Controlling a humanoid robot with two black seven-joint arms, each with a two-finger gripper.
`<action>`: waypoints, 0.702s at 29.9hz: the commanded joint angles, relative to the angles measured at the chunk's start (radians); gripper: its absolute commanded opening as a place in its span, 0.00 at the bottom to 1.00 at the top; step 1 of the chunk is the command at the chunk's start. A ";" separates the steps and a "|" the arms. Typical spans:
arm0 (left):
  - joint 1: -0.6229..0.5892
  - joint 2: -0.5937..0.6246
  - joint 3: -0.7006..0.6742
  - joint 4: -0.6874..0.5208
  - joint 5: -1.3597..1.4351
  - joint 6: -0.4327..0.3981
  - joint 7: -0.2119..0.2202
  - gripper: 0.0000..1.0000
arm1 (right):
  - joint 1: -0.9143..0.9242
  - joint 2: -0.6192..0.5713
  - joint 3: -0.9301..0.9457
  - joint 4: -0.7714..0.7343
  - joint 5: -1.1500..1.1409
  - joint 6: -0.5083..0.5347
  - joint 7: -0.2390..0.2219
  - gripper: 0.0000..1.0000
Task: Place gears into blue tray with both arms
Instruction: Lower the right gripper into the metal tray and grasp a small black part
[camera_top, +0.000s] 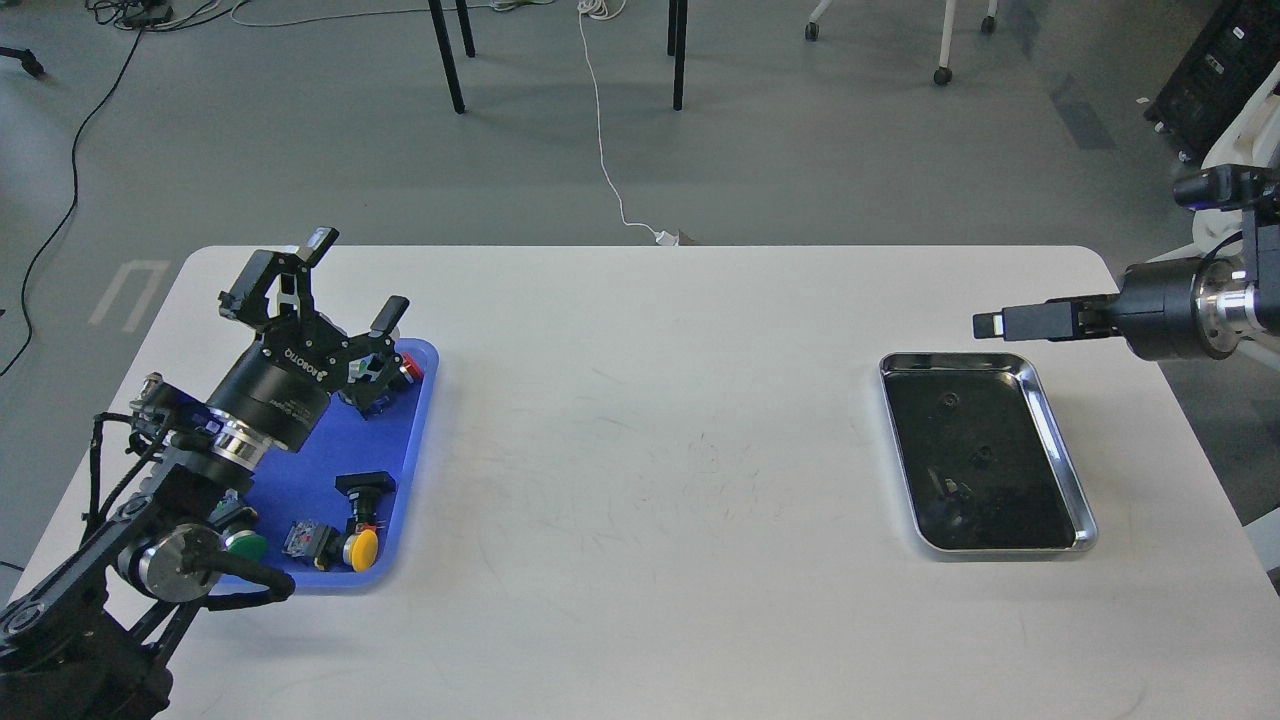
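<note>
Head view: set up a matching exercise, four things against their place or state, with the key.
Things:
1. blue tray
2. metal tray
3. left tool
4. right tool

Place or state:
A. on the table's right side, small dark gears inside
B. fingers spread wide, above the blue tray's far end
C. points sideways from the right edge, beyond the metal tray's far end
D. on the table's left side, holds coloured push-button switches

Pairs: 1-D, 2-A, 3-B, 4-C

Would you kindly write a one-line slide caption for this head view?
Open left gripper above the blue tray of push-button switches; right gripper beside the metal tray holding gears.
</note>
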 joint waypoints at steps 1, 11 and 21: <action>0.000 0.002 0.001 -0.012 0.009 0.000 0.002 0.98 | 0.048 0.043 -0.075 -0.009 -0.169 0.000 0.000 1.00; 0.000 0.025 0.001 -0.014 0.030 0.000 0.002 0.98 | 0.042 0.283 -0.251 -0.193 -0.220 0.000 0.000 0.98; 0.003 0.025 0.001 -0.014 0.032 0.000 0.002 0.98 | 0.027 0.297 -0.312 -0.193 -0.220 0.000 0.000 0.90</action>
